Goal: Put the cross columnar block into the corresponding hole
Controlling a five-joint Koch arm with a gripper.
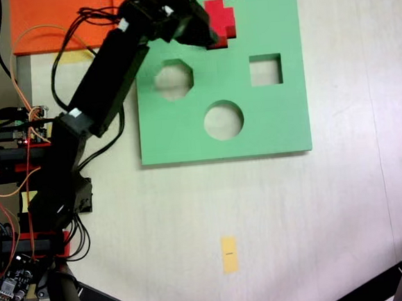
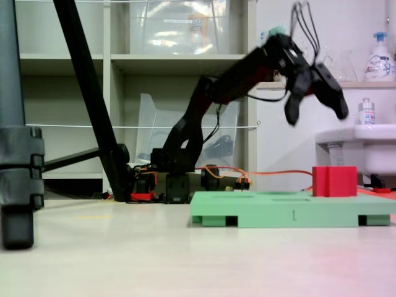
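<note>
Your gripper (image 2: 317, 110) hangs released above the cross columnar block (image 2: 334, 180), which protrudes from the green board (image 1: 269, 128); a careless descent could knock it askew.

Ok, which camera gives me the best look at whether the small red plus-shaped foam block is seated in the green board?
The low side-on fixed view: the red plus-shaped foam block stands proud above the green foam board, with the open gripper hanging clear above. In the top-down fixed view the block is partly hidden by the arm, height unreadable.
</note>
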